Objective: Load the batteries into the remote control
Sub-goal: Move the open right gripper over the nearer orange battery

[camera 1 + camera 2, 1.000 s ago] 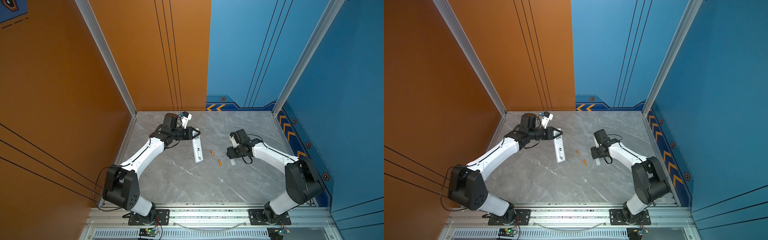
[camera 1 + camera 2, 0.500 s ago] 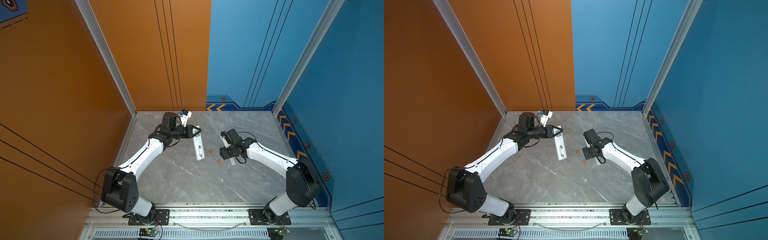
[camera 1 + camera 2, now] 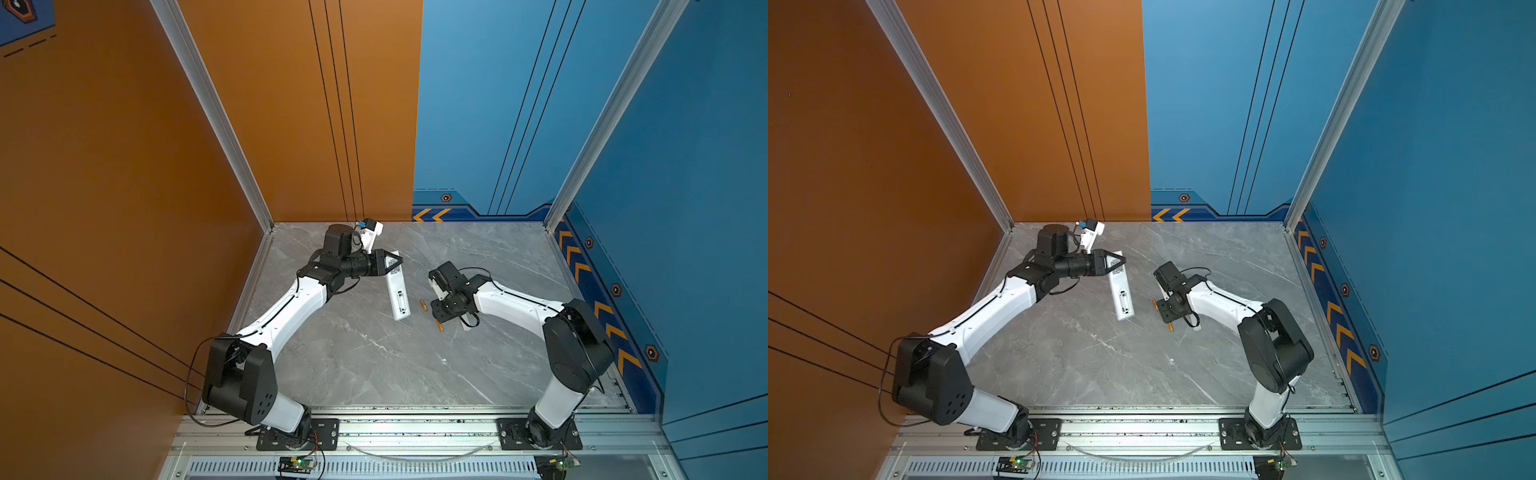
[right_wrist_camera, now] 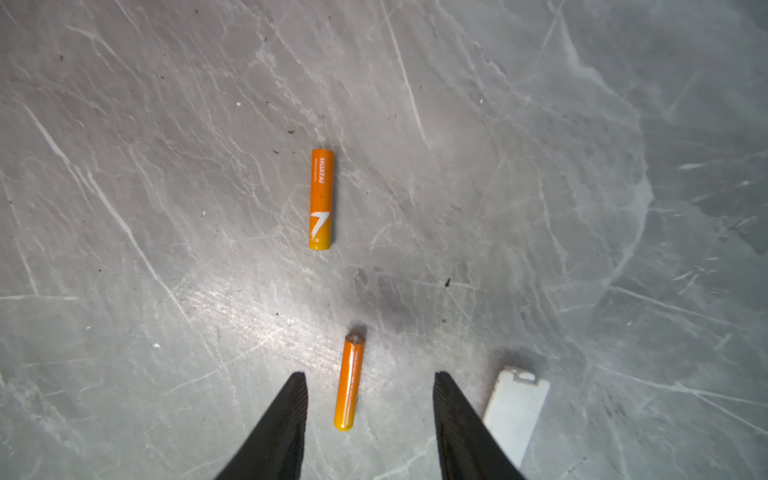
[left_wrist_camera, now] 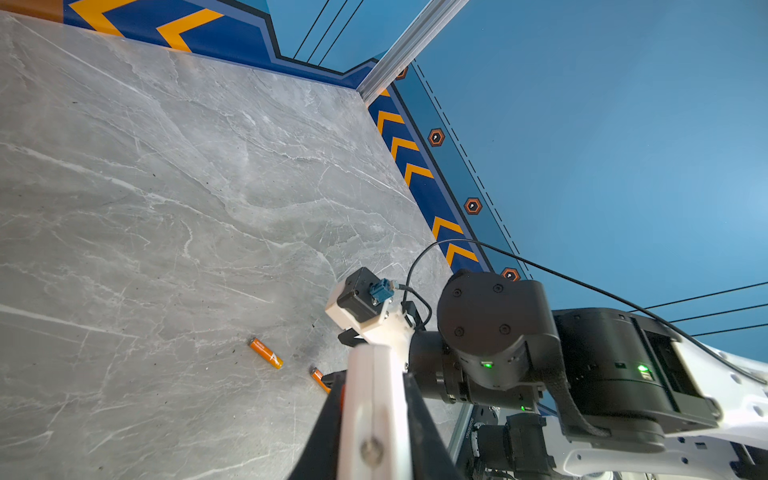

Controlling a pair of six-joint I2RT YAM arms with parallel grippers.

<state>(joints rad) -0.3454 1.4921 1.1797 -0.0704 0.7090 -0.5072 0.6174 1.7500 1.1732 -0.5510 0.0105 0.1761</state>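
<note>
My left gripper (image 3: 395,262) is shut on the far end of the white remote control (image 3: 397,294), which lies back-up and points toward the front in both top views. In the left wrist view the remote control (image 5: 370,419) fills the gap between the black fingers. Two orange batteries lie on the table to the right of the remote control (image 3: 1121,296). My right gripper (image 4: 368,376) points down and is open, with one battery (image 4: 350,382) lying lengthwise between its fingertips, untouched. The other battery (image 4: 321,199) lies just beyond it.
A small white cover plate (image 4: 513,411) lies right beside one right fingertip; in a top view the cover plate (image 3: 467,322) peeks out under the right arm. The grey marble table (image 3: 374,365) is walled in orange on the left and blue on the right.
My right arm has swung left over the batteries and its jaws have narrowed. The left arm, holding the remote, has barely shifted.
</note>
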